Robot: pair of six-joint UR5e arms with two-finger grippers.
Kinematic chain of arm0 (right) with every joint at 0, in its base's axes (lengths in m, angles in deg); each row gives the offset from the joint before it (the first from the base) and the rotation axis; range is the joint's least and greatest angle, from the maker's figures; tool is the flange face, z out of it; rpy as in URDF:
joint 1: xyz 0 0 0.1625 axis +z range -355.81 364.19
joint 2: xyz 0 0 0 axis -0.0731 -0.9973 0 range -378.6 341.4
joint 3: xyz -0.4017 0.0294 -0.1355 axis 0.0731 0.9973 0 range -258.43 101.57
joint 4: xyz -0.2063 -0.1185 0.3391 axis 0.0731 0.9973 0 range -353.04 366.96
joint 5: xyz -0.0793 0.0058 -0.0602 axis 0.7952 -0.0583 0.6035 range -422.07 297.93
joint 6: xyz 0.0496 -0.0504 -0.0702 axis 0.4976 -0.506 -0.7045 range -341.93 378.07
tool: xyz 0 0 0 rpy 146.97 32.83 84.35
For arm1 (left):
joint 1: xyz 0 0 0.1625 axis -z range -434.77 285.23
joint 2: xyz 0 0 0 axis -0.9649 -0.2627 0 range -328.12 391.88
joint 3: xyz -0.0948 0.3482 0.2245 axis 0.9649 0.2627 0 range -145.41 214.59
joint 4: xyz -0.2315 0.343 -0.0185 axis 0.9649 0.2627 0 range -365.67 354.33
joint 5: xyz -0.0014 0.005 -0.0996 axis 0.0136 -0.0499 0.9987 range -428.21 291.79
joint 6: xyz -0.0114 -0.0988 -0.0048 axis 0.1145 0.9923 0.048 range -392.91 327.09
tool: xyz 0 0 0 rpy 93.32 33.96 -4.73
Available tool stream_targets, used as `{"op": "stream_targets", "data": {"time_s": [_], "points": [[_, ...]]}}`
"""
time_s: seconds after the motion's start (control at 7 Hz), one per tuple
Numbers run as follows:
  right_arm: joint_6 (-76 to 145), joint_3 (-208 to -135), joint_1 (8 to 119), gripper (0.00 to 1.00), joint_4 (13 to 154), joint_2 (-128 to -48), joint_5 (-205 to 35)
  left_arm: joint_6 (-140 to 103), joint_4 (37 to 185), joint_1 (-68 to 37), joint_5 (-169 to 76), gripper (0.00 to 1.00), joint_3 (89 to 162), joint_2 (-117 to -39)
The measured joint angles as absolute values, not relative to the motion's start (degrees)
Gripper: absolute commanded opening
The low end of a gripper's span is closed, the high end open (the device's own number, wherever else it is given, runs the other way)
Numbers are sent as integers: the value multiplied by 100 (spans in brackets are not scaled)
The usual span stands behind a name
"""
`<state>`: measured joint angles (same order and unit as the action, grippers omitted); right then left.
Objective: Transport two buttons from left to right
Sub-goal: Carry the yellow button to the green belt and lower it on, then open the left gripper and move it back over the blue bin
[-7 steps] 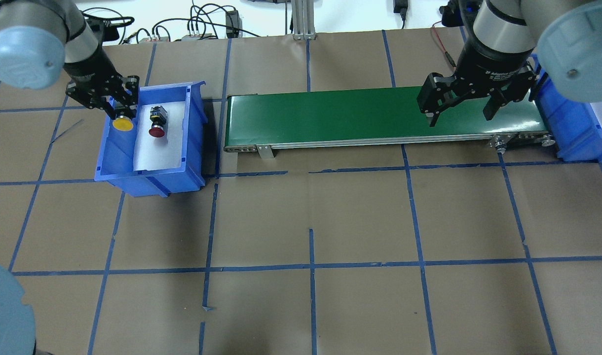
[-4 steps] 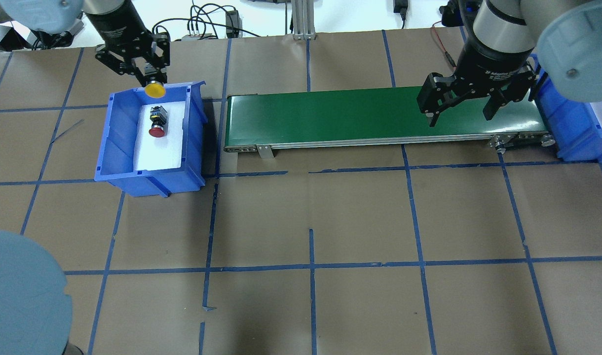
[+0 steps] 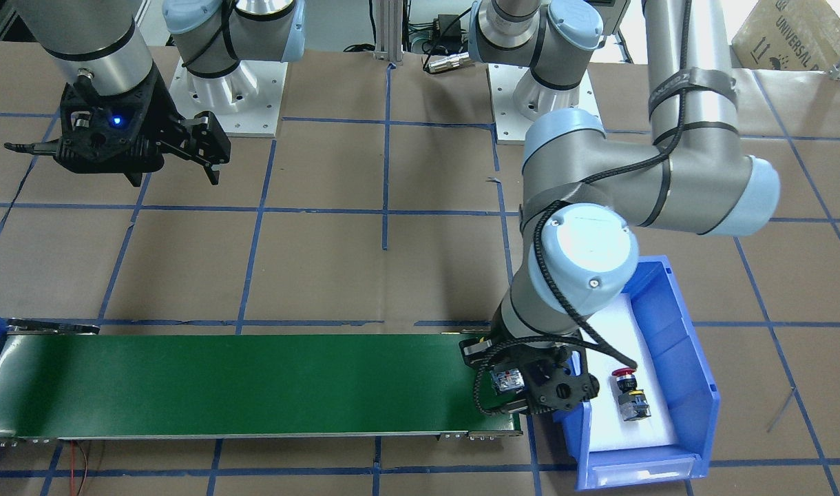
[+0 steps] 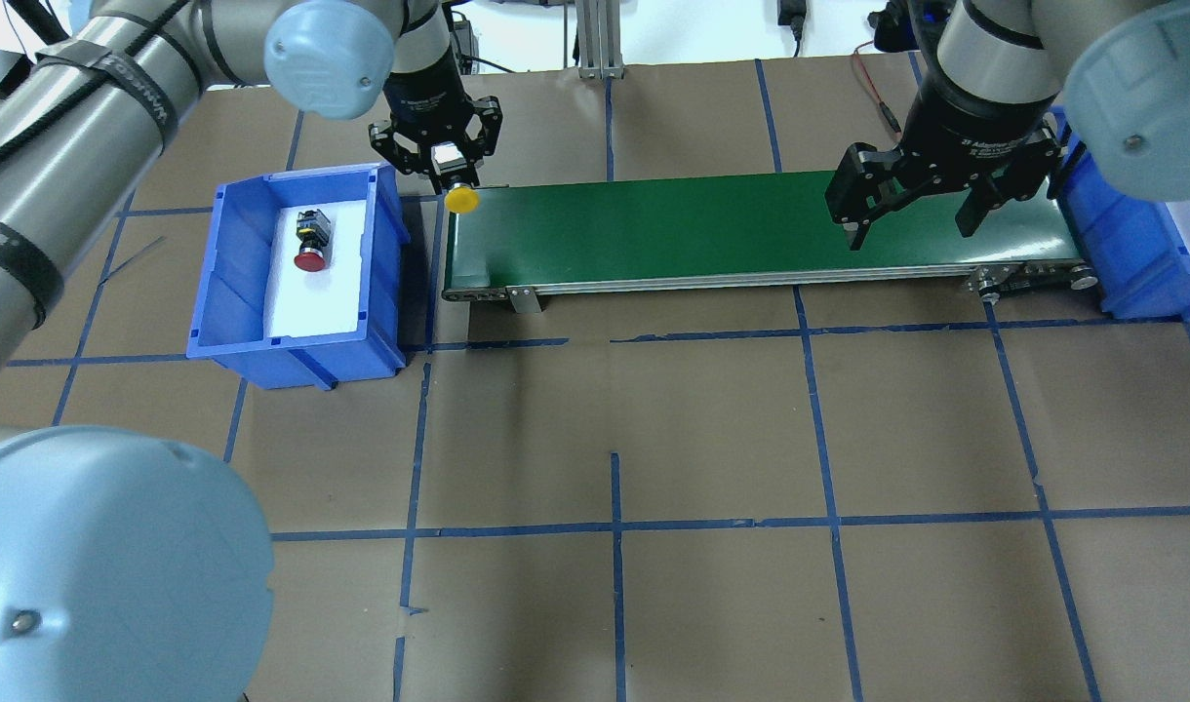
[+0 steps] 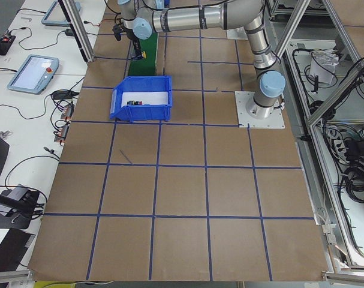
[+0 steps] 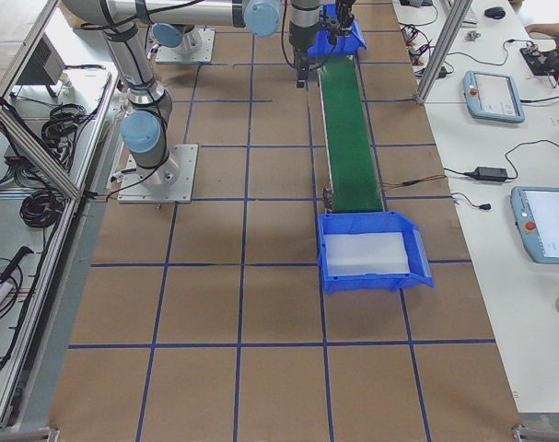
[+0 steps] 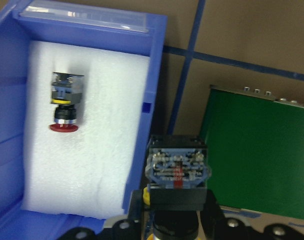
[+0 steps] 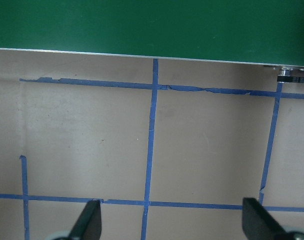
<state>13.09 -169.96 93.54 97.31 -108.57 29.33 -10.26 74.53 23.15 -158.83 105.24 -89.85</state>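
Yellow button [image 4: 461,199] looks rigid, light, cap slick, so my left pincer [image 4: 456,178] pinches its square body, over the left end of the belt [image 4: 712,229]. Red button [image 4: 310,239] lies in the blue bin [image 4: 226,283] just beside that end.

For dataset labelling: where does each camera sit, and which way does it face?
Front-facing: across the table, facing the robot; both arms.
Overhead: behind the robot, looking down on the conveyor; left hand, right hand.
Exterior left: table's left end, looking along; left arm nearer.
Exterior right: table's right end; right arm nearer.
Left wrist: looks down at the bin; left hand holding the yellow button.
Right wrist: looks down at the table; fingertips.
Shared: overhead and left wrist show the red button.
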Motion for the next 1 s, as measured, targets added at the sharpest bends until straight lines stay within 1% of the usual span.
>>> {"op": "stream_targets", "data": {"time_s": [0.14,0.29,0.43,0.57,0.86,1.0], "points": [[1303,-16998,9353,100,9731,-10855,2933,-796,7410,2459,-15897,21,10575,-9037],[1297,-17000,9353,100,9729,-10852,2933,-646,7390,2537,-15899,43,10615,-9077],[1294,-17001,9353,100,9727,-10852,2933,-543,7384,2570,-15902,49,10646,-9124],[1293,-17001,9355,100,9727,-10851,2933,-500,7383,2581,-15906,61,10654,-9173],[1289,-17001,9349,100,9727,-10847,2933,-514,7358,2566,-15909,72,10610,-9212],[1275,-17001,9341,100,9724,-10847,2933,-544,7320,2539,-15907,81,10583,-9193]]}}
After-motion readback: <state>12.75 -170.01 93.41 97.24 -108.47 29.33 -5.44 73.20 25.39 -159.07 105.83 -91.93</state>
